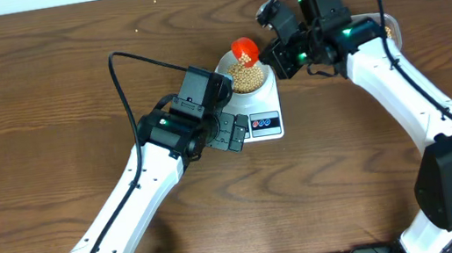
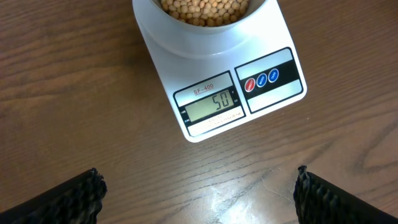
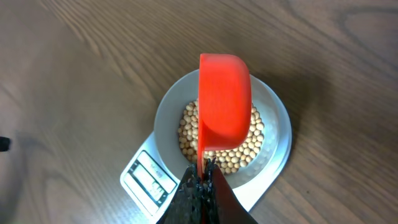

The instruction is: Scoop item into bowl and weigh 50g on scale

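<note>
Fifty shows on the display [image 2: 211, 104] of the scale [image 2: 163, 71], so by my reading the target is met and the step in hand is to end the pour cleanly. Beans [image 2: 205, 9] fill the bowl [image 2: 199, 37], which sits on the back part of the scale, on the wooden surface [image 1: 42, 81]. Right jaws are clamped together on the thin handle of the red scoop [image 3: 225, 99]. It hangs above the bowl with its mouth tipped down toward the beans. Only its back shows in the right wrist view, but from overhead I can tell that some beans are left inside. Left jaws stand wide apart and hold nothing, hovering over the surface just in front of the scale and touching neither it nor the bowl. To do this well, the scoop should be rolled level first and only then lifted away, so no late bean drops in and pushes the reading over. It should rise and go off to the side without brushing the bowl's rim, since a nudge would upset the reading or shift the bowl. The left arm is best kept clear of the scale, with the display in its camera's view for a last check once the number settles.
</note>
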You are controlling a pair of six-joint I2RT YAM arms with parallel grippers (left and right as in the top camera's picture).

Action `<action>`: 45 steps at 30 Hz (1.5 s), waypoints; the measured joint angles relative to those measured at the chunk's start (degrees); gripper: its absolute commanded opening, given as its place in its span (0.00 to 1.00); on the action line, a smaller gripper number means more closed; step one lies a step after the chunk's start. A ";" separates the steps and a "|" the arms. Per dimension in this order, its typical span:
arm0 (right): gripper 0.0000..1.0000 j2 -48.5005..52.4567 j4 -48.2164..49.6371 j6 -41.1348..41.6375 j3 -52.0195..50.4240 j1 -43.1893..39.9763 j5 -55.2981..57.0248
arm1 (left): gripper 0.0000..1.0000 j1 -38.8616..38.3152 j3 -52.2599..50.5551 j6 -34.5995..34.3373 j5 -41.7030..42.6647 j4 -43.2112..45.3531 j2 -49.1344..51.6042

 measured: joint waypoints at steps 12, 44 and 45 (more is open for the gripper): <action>0.01 0.00 0.00 0.92 0.00 -1.79 -5.75 | 0.99 0.00 0.00 0.00 0.00 0.00 0.00; 0.01 0.00 1.75 4.00 0.00 -18.58 -28.68 | 0.99 0.00 0.00 0.00 0.00 0.00 0.00; 0.01 0.00 1.75 4.13 0.00 -19.63 -29.99 | 0.99 0.00 0.00 0.00 0.00 0.00 0.00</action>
